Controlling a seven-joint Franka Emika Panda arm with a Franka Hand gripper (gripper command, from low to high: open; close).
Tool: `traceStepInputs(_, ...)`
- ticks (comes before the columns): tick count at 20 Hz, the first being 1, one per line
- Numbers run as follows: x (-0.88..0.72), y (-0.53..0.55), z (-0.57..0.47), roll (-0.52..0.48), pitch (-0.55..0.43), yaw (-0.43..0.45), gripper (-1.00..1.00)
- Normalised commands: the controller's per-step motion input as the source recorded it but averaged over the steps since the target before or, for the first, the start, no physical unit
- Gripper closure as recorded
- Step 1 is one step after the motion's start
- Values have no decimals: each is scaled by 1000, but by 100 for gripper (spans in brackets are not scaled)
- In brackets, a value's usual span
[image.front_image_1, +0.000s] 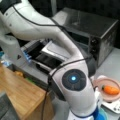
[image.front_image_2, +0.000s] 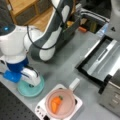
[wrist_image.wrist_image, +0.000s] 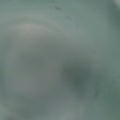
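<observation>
Front view: carrot (image.front_image_2: 56, 103) in pink pan (image.front_image_2: 68, 106) beside gripper (image.front_image_2: 32, 81).

In both front views the white Panda arm (image.front_image_1: 42, 32) bends over from its base and folds steeply downward. Its round joint cap with a glowing blue light (image.front_image_1: 73, 78) faces the camera in a front view. Below that joint a blue wrist section (image.front_image_2: 16, 68) leads to the white gripper (image.front_image_2: 31, 77), which points down, pressed low. Its fingertips are hidden, so the jaw spacing cannot be made out. A black cable (image.front_image_2: 37, 46) loops along the arm.
</observation>
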Motion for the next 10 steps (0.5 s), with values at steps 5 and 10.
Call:
traceStepInputs(5,251,-181,-33,91,56,-42,-100)
traceStepInputs(10,215,-197,-29,86,45,-23,-100)
